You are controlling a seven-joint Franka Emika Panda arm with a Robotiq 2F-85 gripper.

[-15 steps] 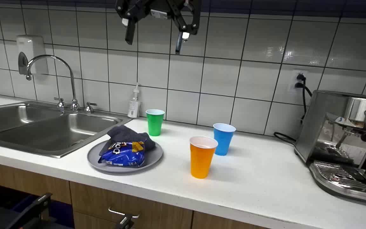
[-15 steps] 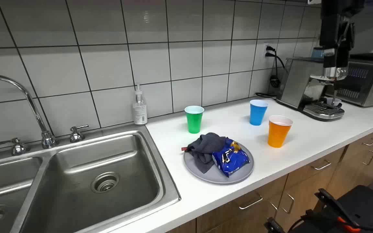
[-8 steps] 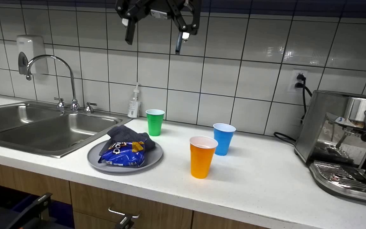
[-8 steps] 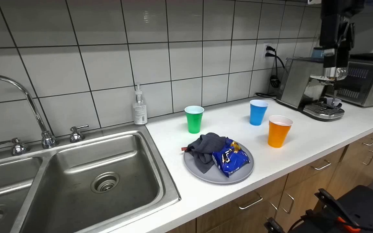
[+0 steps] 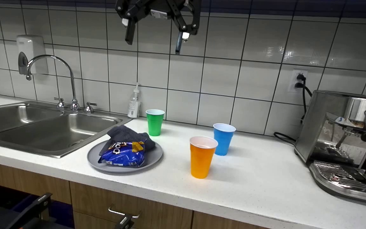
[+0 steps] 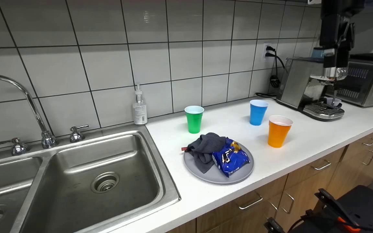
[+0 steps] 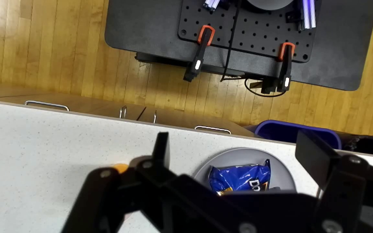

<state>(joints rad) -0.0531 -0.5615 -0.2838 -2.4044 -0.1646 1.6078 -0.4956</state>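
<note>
Fingers hang spread; orange cup stands mouth up, long axis vertical.

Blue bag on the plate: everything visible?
The blue bag is shiny plastic- or foil-looking packaging, creased but plump, with a gold-orange patch and partly readable white lettering. It lies on the grey plate, touching the dark cloth; whether partly on top of it, I can't tell. The open jaws hang above, clear of it. Sealed or opened: can't tell.
</note>
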